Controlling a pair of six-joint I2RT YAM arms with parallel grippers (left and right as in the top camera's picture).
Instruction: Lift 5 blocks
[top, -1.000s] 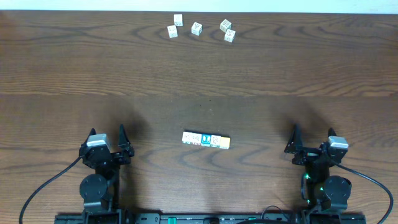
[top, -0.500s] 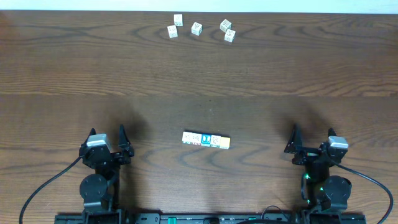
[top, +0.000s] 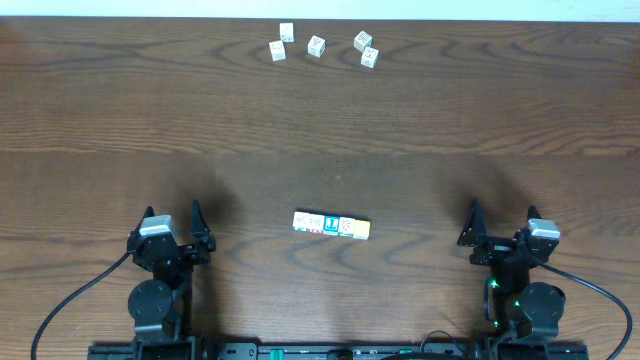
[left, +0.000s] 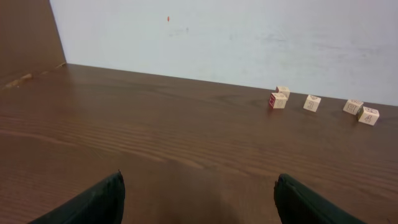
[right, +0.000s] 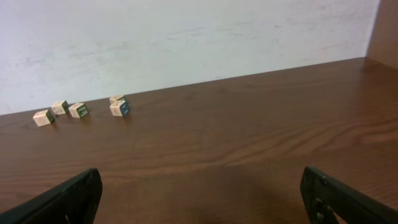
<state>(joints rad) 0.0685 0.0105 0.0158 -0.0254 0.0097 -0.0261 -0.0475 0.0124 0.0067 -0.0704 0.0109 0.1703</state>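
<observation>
While both arms sit parked at the bottom of the frame, the left pincer (top: 173, 212) and the right pincer (top: 502, 212) stand spread wide, pinching nothing. Between them, at lower centre, the blocks (top: 331, 226) lie in a touching row on the desk (top: 320, 130). The row's long axis runs left to right, and it looks about equally near either arm. Nothing has shifted since a second ago.

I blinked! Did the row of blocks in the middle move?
No. The row of blocks lies where it did, just as far from the loose cubes near the far edge.
</observation>
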